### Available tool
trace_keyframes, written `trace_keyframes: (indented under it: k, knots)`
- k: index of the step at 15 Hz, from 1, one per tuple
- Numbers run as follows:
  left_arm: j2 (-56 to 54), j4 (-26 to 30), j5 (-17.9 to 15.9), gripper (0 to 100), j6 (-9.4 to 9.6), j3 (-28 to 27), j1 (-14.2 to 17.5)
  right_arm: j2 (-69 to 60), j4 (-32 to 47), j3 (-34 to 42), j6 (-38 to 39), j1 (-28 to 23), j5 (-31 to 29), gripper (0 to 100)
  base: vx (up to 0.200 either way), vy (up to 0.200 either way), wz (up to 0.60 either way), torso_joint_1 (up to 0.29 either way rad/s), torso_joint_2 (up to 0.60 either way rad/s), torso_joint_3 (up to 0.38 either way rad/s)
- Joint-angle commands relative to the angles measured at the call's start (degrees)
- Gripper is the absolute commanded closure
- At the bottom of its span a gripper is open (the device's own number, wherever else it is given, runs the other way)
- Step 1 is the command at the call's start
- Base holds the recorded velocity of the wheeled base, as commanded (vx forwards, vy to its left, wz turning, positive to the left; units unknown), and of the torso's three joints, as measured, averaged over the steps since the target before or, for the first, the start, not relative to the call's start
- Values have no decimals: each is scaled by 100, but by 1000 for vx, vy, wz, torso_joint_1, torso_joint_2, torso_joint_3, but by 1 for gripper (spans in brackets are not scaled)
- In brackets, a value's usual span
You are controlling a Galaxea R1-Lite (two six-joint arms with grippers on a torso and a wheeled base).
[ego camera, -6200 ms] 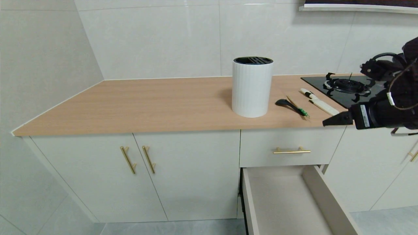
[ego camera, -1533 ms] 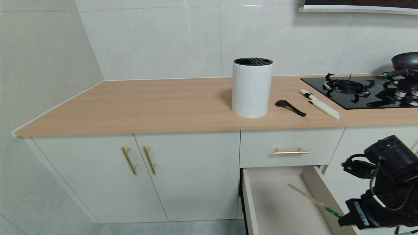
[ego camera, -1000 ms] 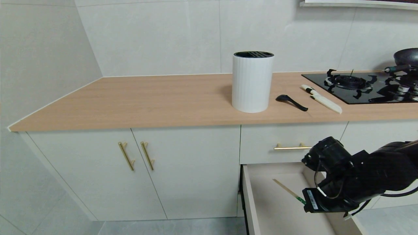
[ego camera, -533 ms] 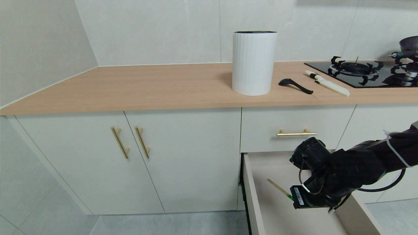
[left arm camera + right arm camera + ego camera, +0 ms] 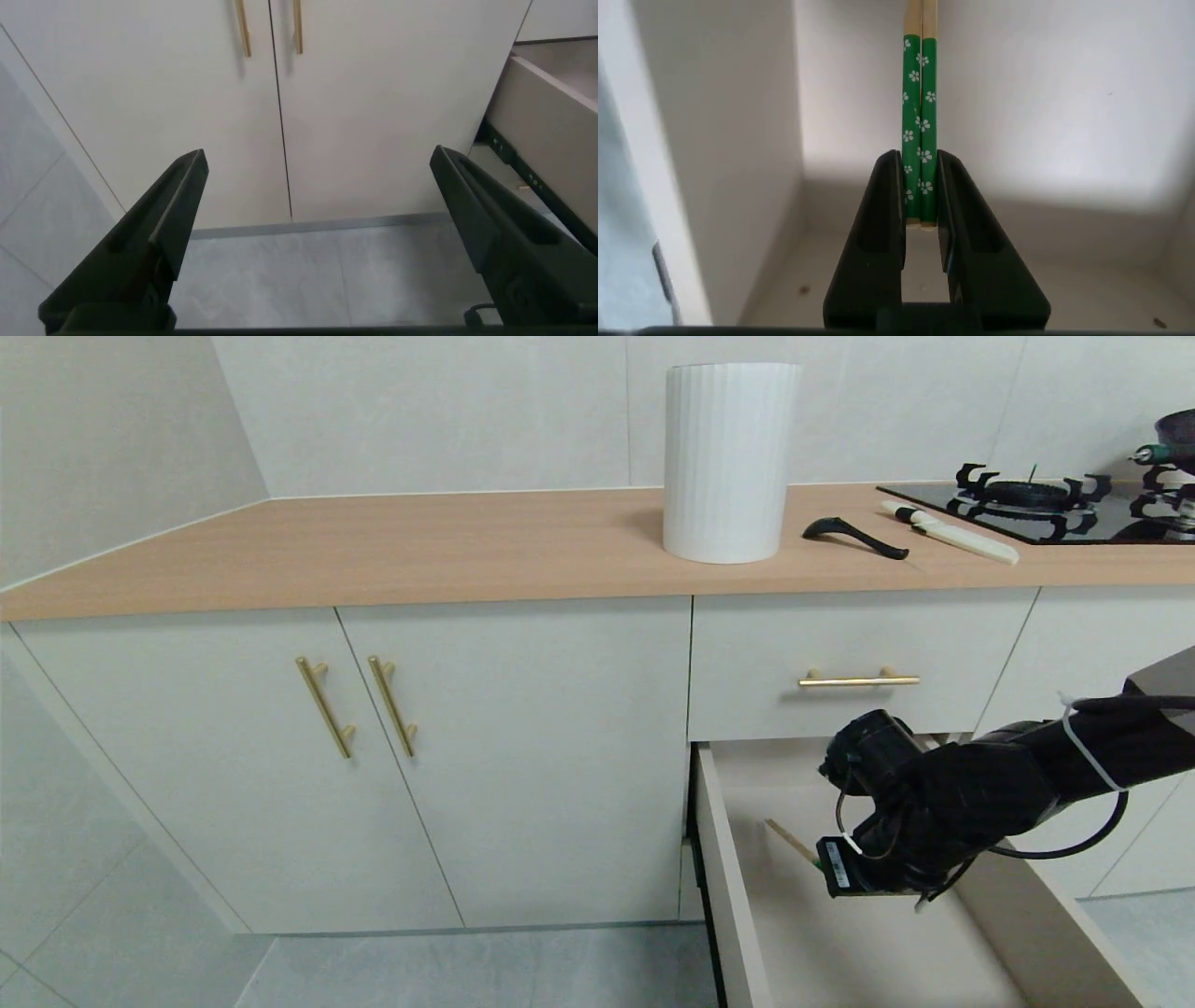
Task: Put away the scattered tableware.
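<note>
Pale kitchen cabinets run under a wooden table point(image 5: 420, 546), and the lower drawer point(image 5: 726, 859) beneath it is pulled open. Over that drawer's floor the pair of chopsticks point(image 5: 921, 112) is pinched at its green flowered end by the right jaws, which are closed narrowly on it. The bare wooden tips point toward the drawer's back; I cannot tell whether they touch the floor.

The sticks look light, thin and stiff, and smooth enough to swivel or slide apart. A hold near one end with both side by side suits them, with a low set-down rather than a drop.

On the table a black spoon point(image 5: 851, 536) and a white knife point(image 5: 948, 536) lie near each other, between a white ribbed holder point(image 5: 726, 462) and the stove point(image 5: 1027, 495). The left jaws stand wide with nothing between them, facing the cabinet doors point(image 5: 280, 93).
</note>
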Motion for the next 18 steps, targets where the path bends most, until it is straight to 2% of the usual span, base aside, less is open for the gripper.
trace_keyframes:
  k: [1, 4, 7, 10, 13, 18]
  knots:
    - [2, -1, 3, 0, 0, 1, -2, 12, -130, -1, -9, -69, -33, 100, 0, 0, 0, 0, 0, 0]
    - [2, -1, 3, 0, 0, 1, -2, 197, -341, 8, -89, -95, -112, 100, 0, 0, 0, 0, 0, 0]
    - [2, -1, 3, 0, 0, 1, -2, 785, -1027, 34, -89, -95, -376, 100, 0, 0, 0, 0, 0, 0]
    - [2, -1, 3, 0, 0, 1, -2, 1198, -1123, 17, -89, -86, -384, 100, 0, 0, 0, 0, 0, 0]
    - [2, -1, 3, 0, 0, 1, -2, 1603, -1554, 26, -97, -78, -490, 100, 0, 0, 0, 0, 0, 0]
    - [2, -1, -6, 0, 0, 1, -2, 1858, -1651, -10, -89, -34, -622, 100, 0, 0, 0, 0, 0, 0]
